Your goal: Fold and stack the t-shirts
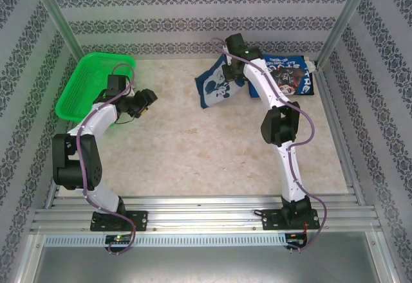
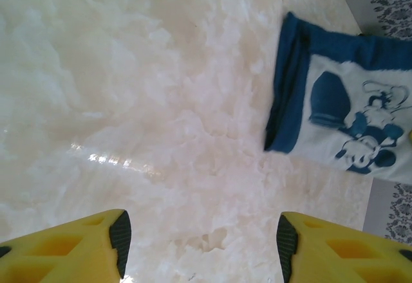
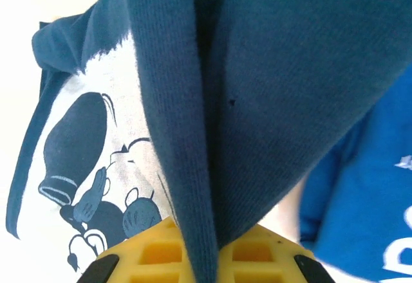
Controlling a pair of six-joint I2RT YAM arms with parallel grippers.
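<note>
Right claw pinching navy t-shirt fold; blue t-shirt just beside.

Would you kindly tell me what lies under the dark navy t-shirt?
Pale table shows around the navy t-shirt, whose gathered fold the right gripper pinches. The blue t-shirt lies just beyond; whether its edge runs underneath is covered by cloth and the right arm.

Top looks down; wrist views close, sharing navy t-shirt.
</note>
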